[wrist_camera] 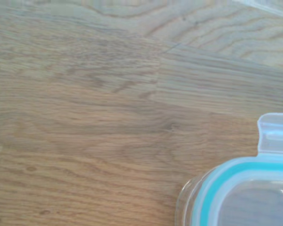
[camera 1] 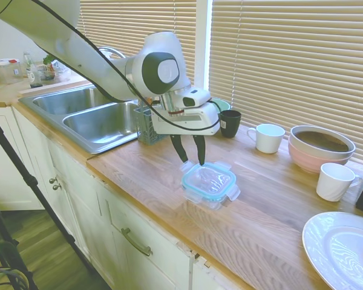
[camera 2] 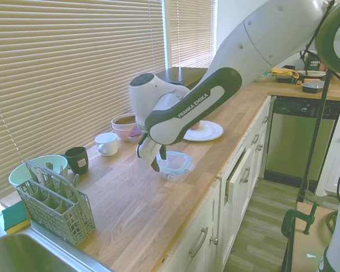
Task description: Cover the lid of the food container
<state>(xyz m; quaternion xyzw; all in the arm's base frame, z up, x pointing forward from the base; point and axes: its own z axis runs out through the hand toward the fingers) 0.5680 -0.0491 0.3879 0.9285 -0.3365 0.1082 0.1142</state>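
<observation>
Item, far left of the first exterior view: a steel double sink, then a grey cutlery rack at its corner. Neither concerns my task.

Item, centre: the hand, pointing down, its two dark fingers parted by a moderate gap and holding nothing that I can see. I read it as hovering at the back-left edge of the lid, tips close to the rim; whether they touch it I cannot tell.

Item, just right of the hand: the lid, clear with a teal rim, lying flat on top of the food container, near the front edge of the bench. The wrist view shows one corner of the lid and a clear snap tab standing out from the rim.

Handling, my judgement: the lid looks light, thin and somewhat flexible, and smooth enough to slip. The dish beneath is small and may skid on the wood if pushed sideways. I would press straight down near the rim, or work the tabs one at a time, not pinch the flat panel.

Item, right: a dark mug, two white cups, stacked bowls and a white plate, all well apart from the dish.
</observation>
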